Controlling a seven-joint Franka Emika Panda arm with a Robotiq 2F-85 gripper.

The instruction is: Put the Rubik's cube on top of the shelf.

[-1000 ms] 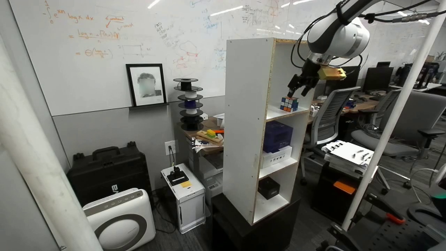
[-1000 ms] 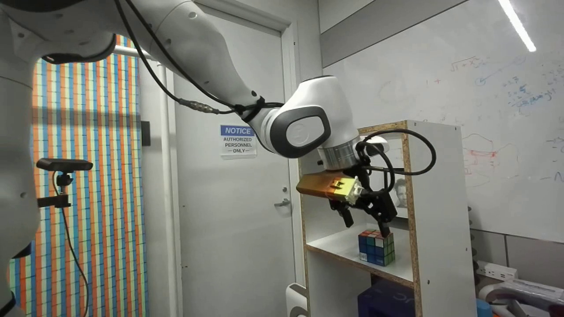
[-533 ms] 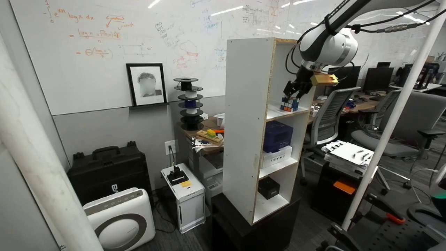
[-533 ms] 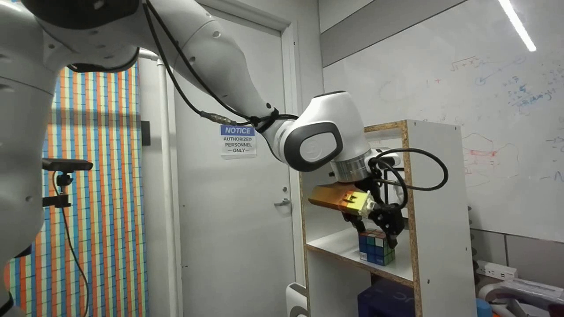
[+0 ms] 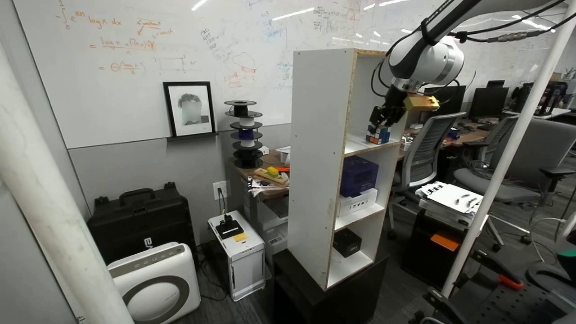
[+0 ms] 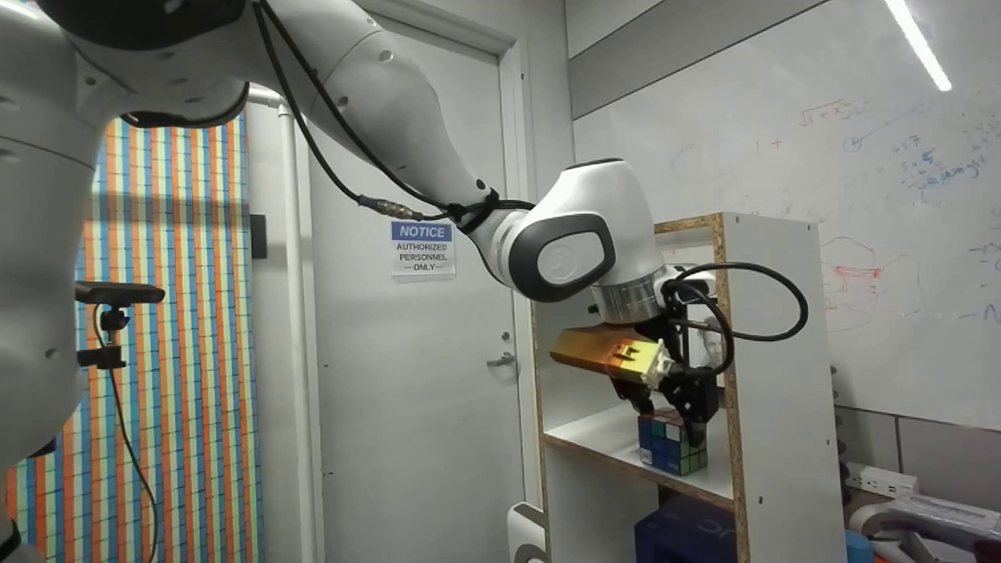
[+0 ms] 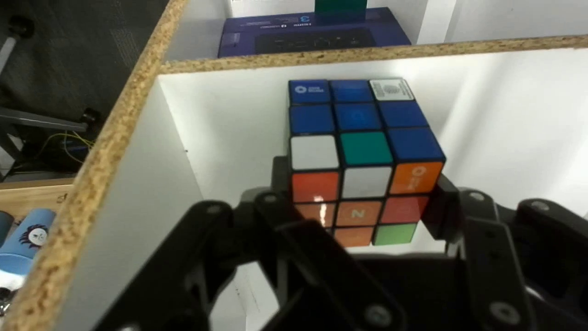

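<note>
The Rubik's cube (image 7: pixel 358 117), with blue, orange, red, white and green squares, is in the top compartment of the white shelf (image 5: pixel 319 157). My gripper (image 7: pixel 363 193) is shut on it, one finger (image 7: pixel 280 177) against each of two opposite sides. In both exterior views the gripper (image 5: pixel 380 125) reaches down into the compartment from the open front. The cube (image 6: pixel 666 450) appears at or very near the compartment floor; whether it touches cannot be told. Above the cube is the shelf's top board (image 6: pixel 682 225).
Side walls (image 6: pixel 782 352) and raw board edges (image 7: pixel 110 138) frame the compartment closely. Below sit a dark purple box (image 5: pixel 358 175) on a white box (image 5: pixel 357 203), and a black box (image 5: pixel 347 242). A white pole (image 5: pixel 508 148) stands nearby.
My gripper has come down and into the compartment around the Rubik's cube. Its fingers have closed on the cube, which has shifted slightly sideways.
</note>
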